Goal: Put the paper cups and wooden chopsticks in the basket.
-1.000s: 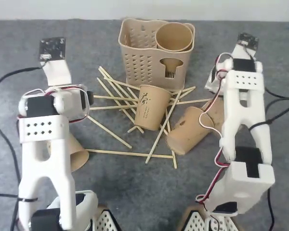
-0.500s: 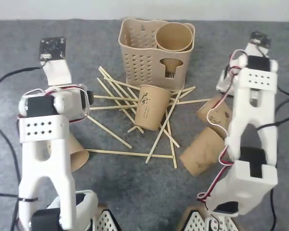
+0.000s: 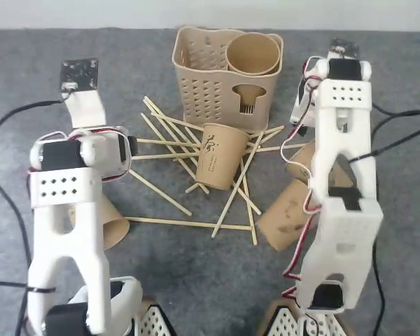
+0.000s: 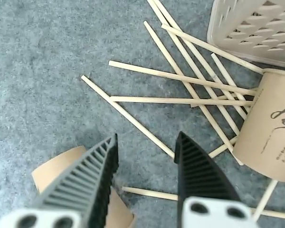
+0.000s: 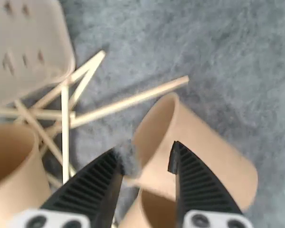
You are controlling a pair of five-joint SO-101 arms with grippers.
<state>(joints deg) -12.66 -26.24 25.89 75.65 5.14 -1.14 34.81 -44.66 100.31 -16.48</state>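
Observation:
The beige basket (image 3: 210,84) stands at the back with one paper cup (image 3: 253,53) inside it. A printed cup (image 3: 220,155) sits among scattered wooden chopsticks (image 3: 189,222) in front of it. At the right, two more cups (image 3: 283,217) lie under my right arm (image 3: 343,140). In the right wrist view my right gripper (image 5: 145,154) is open just above the rim of a lying cup (image 5: 204,142). My left gripper (image 4: 145,147) is open over the carpet, above chopsticks (image 4: 180,78), with another cup (image 4: 57,166) beside its finger.
Grey carpet covers the table. The basket's wall (image 5: 23,42) and crossed chopsticks (image 5: 128,102) lie just beyond the right gripper, with another cup (image 5: 12,171) to one side. The printed cup (image 4: 270,128) and the basket (image 4: 256,23) are beyond the left gripper.
My right arm swung out to the right, then back left and toward the basket. The lying cup at the right rolled nearer the front. The left arm stayed put.

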